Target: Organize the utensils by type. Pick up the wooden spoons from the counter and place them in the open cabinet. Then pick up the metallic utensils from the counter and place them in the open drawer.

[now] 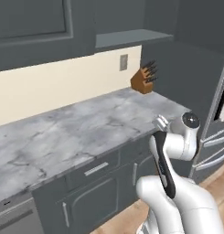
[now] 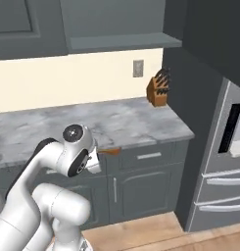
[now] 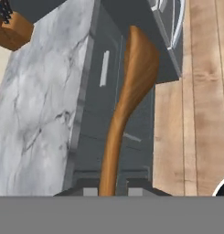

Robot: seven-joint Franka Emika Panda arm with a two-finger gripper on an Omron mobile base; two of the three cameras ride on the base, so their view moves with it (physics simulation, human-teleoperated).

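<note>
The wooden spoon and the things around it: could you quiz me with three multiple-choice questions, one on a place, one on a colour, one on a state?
1. Where does the knife block stand?
A. on the floor
B. at the counter's far end, by the wall
C. inside a drawer

2. What colour is the wooden spoon?
A. orange-brown all over
B. silvery grey
C. black

3. What state is the gripper in?
A. wide open, empty
B. shut on the wooden spoon
C. resting on the counter

Answers:
1 B, the block sits in the counter's back corner.
2 A, bowl and handle are the same brown.
3 B, the handle rises from between the finger tips.
</note>
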